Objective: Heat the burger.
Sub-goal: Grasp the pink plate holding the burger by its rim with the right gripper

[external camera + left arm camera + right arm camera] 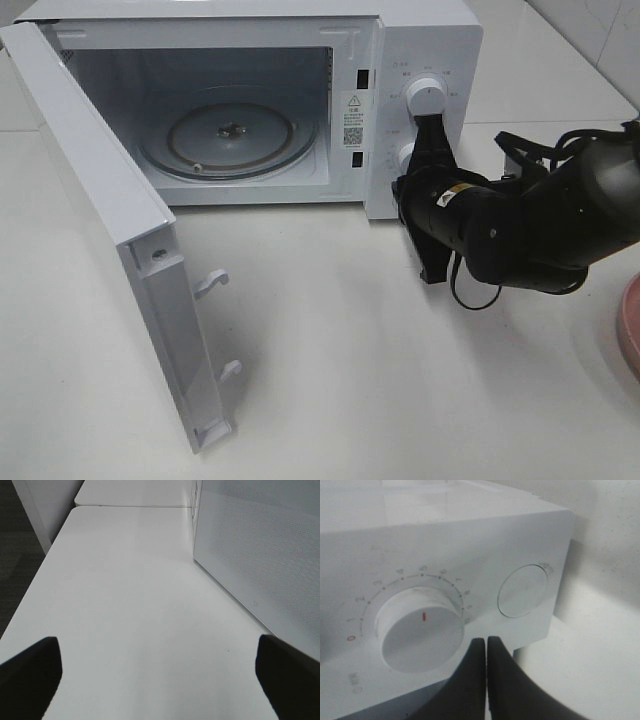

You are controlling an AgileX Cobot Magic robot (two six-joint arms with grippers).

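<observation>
Could nudge the timer dial (420, 630), just beside the clenched, empty right fingers (470, 680), and set time on the microwave (430, 40) with nothing on its turntable (260, 140) and the door (100, 220) wide open. Could also scrape the plain knob (524, 591) on their other side. Cannot find the burger anywhere: not between these fingers, nor between the released left fingers (30, 675), spread above the bench (140, 605). Only glimpse a pink plate (630, 330) rim, cut off, well apart from the right fingers; cannot judge contact with the dial
</observation>
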